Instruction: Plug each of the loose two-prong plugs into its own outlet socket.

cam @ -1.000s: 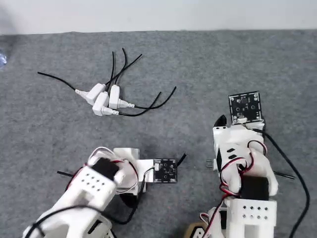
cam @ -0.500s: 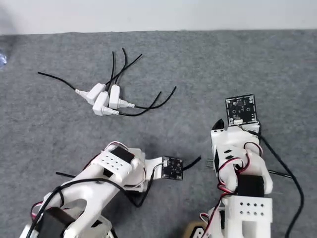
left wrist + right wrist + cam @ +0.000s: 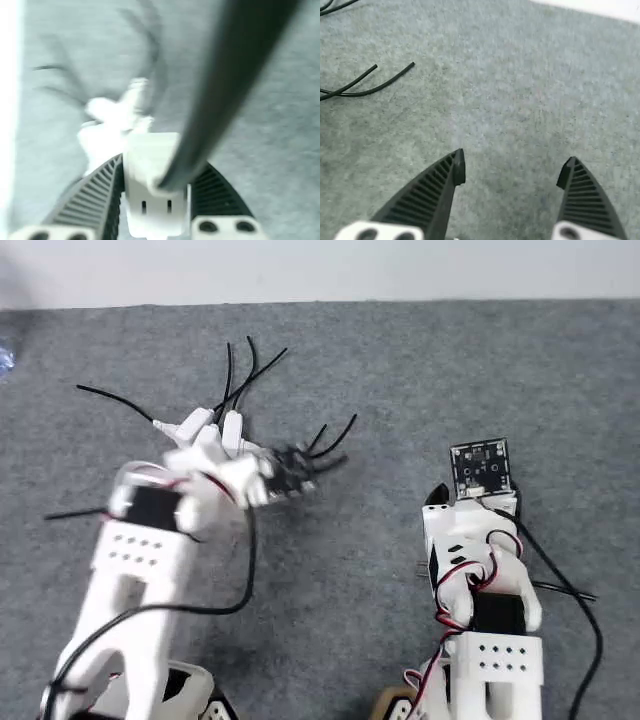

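Observation:
Several white two-prong plugs (image 3: 230, 428) with black cables lie in a cluster on the grey carpet at the far left. My left gripper (image 3: 272, 478) hovers right beside them, blurred. In the left wrist view it (image 3: 157, 170) is shut on a white outlet socket (image 3: 155, 200) with two slots facing the camera. A black cable (image 3: 225, 85) runs off that socket, and the plugs (image 3: 112, 117) lie just beyond it. My right gripper (image 3: 514, 172) stands open over bare carpet with nothing between its fingers. The right arm (image 3: 480, 570) is at the front right.
Loose black cable ends (image 3: 370, 85) lie on the carpet ahead of the right gripper. More cable ends (image 3: 335, 435) fan out from the plug cluster. The carpet's far edge meets a white wall (image 3: 320, 270). Open carpet lies between the two arms.
The left arm has swung from the table's front up and back to the plug cluster, and its gripper has shut on the socket. The right arm has come down slightly.

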Available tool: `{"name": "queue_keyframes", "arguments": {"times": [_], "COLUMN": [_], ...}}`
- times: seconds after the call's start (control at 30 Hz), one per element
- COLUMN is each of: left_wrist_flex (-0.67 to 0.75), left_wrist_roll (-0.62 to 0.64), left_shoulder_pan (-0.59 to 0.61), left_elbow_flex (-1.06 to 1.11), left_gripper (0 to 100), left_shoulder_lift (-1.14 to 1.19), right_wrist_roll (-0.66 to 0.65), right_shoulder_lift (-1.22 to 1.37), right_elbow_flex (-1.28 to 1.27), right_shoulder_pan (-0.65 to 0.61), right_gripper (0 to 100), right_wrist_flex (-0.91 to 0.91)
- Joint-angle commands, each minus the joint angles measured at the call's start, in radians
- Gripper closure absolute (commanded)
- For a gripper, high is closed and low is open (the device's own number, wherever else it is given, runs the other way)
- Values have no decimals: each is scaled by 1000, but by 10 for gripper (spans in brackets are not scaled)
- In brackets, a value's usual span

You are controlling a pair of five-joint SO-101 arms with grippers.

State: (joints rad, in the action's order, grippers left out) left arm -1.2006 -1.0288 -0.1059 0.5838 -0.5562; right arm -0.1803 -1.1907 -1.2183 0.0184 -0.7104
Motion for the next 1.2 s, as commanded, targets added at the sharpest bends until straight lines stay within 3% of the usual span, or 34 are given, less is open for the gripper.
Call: {"name": "queue_keyframes", "arguments": {"times": [0.0, 0.1, 0.17, 0.27, 0.33, 0.4, 0.47, 0.57, 0.63, 0.93, 1.03, 1.17], "left_wrist_flex": [-34, 132, 354, 735, 884, 891, 847, 778, 760, 697, 703, 703], "left_wrist_roll": [9, 20, 74, 242, 381, 468, 453, 450, 440, 249, 290, 249], "left_shoulder_pan": [68, 101, 130, 178, 219, 247, 267, 292, 305, 327, 442, 741], "left_elbow_flex": [-209, -183, -142, -113, -143, -200, -245, -260, -260, -266, -266, -239], "left_gripper": [988, 987, 987, 987, 987, 984, 949, 787, 731, 727, 727, 727], "left_shoulder_lift": [-69, 5, 103, 307, 436, 529, 582, 598, 600, 594, 505, 308], "right_wrist_roll": [2, 2, 2, 2, 2, 2, 2, 2, 2, -138, -141, -141], "right_shoulder_lift": [2, 2, 2, 2, 2, 2, 2, 2, 2, 2, 2, 2], "right_elbow_flex": [3, -3, -3, -18, -51, -80, -91, -91, -92, -129, -132, -133], "right_shoulder_pan": [-36, -44, -44, -44, -45, -45, -45, -45, -45, -137, -137, -142], "right_gripper": [704, 704, 704, 704, 704, 704, 704, 704, 704, 704, 704, 704], "right_wrist_flex": [25, 27, 27, 39, 88, 133, 151, 153, 154, 157, 159, 159]}}
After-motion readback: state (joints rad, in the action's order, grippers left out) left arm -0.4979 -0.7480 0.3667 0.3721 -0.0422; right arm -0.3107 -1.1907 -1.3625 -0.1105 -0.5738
